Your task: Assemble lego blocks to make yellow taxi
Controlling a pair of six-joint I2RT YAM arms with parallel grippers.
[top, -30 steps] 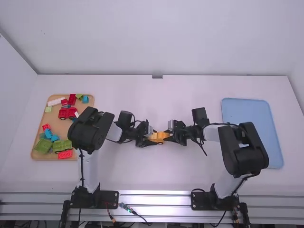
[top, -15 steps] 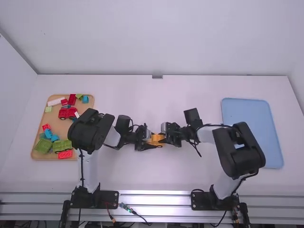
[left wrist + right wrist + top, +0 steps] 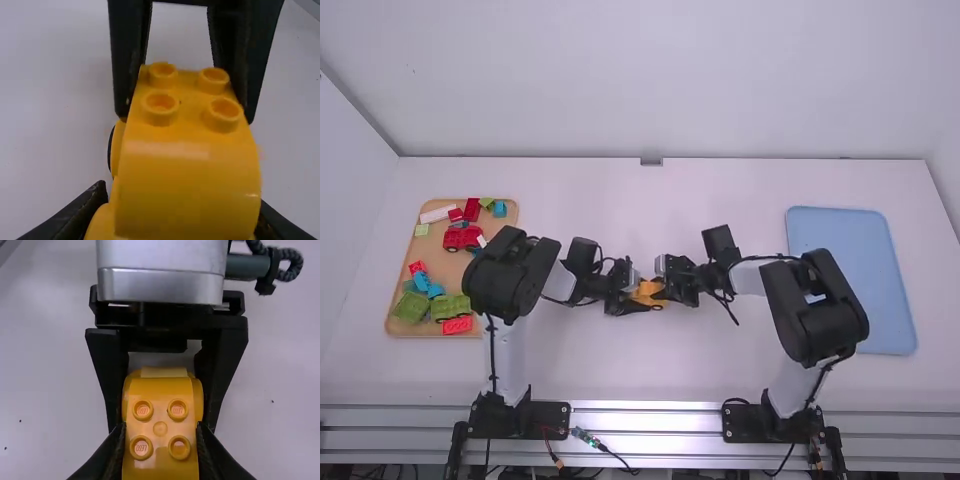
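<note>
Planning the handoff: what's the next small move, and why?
I'd probably ease the right gripper open slightly while holding the left gripper steady. Both have fingers on either side of the yellow assembly, so left can likely support it alone, and its studs face up, ready for another block.

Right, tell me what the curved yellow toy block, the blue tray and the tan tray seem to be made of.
The curved yellow toy block looks like hard, glossy moulded plastic: light glares off its rounded edge. The blue tray looks smooth and matte, probably plastic, from its even colour. The tan tray could be wood or wood-coloured plastic; its flat brown surface leaves that open.
</note>
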